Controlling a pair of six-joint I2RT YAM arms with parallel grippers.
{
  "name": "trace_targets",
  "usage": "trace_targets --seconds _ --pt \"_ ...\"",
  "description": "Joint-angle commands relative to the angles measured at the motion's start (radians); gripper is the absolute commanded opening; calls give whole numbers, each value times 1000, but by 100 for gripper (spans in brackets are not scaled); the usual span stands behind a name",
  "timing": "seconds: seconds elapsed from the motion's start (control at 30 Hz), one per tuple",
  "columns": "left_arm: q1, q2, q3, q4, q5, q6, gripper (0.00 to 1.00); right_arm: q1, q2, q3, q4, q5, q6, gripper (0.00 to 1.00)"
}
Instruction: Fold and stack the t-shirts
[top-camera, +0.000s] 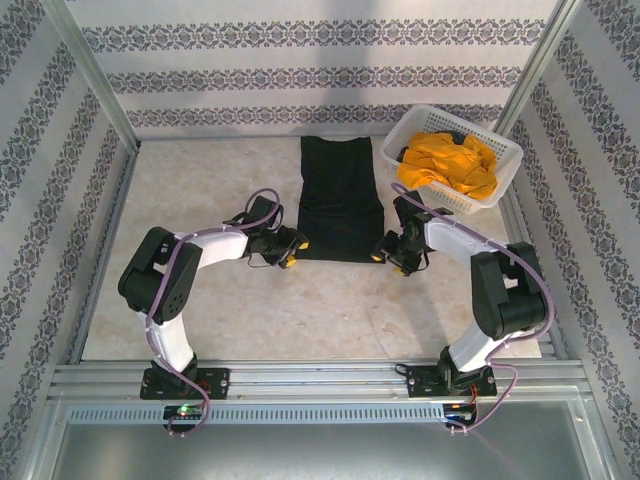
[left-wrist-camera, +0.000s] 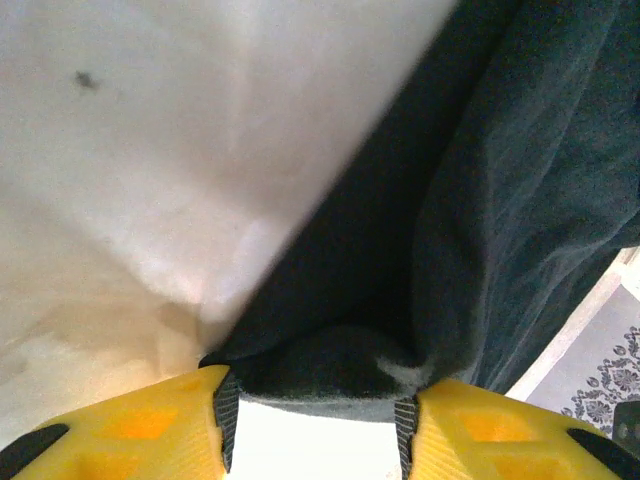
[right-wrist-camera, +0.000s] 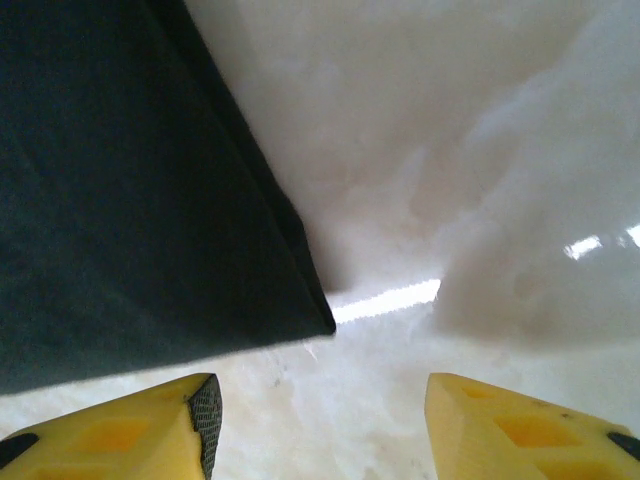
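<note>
Tee (top-camera: 340, 200), black, bunched between spread L claw (left-wrist-camera: 315, 405), R claw (right-wrist-camera: 320, 395) spread alongside

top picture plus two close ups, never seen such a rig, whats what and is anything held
Two robot arms stand at the near edge of a table; the top picture looks down on them from behind. Each close-up comes from a wrist camera, with that arm's yellow fingers at the bottom. A black t-shirt, folded to a strip, lies flat; an orange-yellow t-shirt sits in a white basket. The left gripper is open around the black shirt's near corner; the right gripper is open short of the other corner. Nothing is gripped.
</note>
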Motion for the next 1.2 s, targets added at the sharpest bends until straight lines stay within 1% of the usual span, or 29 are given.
trace_targets --seconds 0.0,0.07,0.17,0.23,0.33,0.37,0.47,0.5,0.57,0.63,0.73,0.87,0.97,1.03,1.1,1.17 --pt "-2 27 30 -41 -8 13 46 15 50 12 62 -15 24 56" --pt "-4 48 51 -51 -6 22 45 22 73 36 65 -18 25 55" --pt "-3 79 74 -38 -9 21 39 29 105 69 63 -14 30 52" --pt "-2 101 99 -39 -12 27 35 35 130 84 70 -18 33 48" --pt "-2 126 137 -42 -19 38 26 41 161 105 74 -10 30 40" --pt "-1 128 146 -44 -23 37 23 42 167 109 80 -9 32 35" --pt "5 107 155 -48 -43 40 10 41 166 124 88 -10 35 13" --pt "8 93 153 -46 -44 40 6 40 155 132 84 -6 36 7" --pt "13 64 157 -45 -41 36 1 37 116 151 76 6 40 0" --pt "23 25 164 -39 -32 26 0 32 76 192 57 11 38 0" --pt "53 -27 214 -43 -25 13 0 22 46 316 -4 8 20 0" --pt "107 -76 339 -54 -12 9 0 3 62 532 -98 -9 -5 0" --pt "125 -103 407 -108 1 21 0 -2 75 635 -152 -21 -11 0" --pt "123 -120 386 -125 34 14 0 0 75 646 -167 -48 -8 0" --pt "112 -154 290 -95 72 -13 0 18 51 587 -159 -68 2 0" --pt "95 -210 169 -74 83 -24 0 45 5 490 -141 -68 12 0"
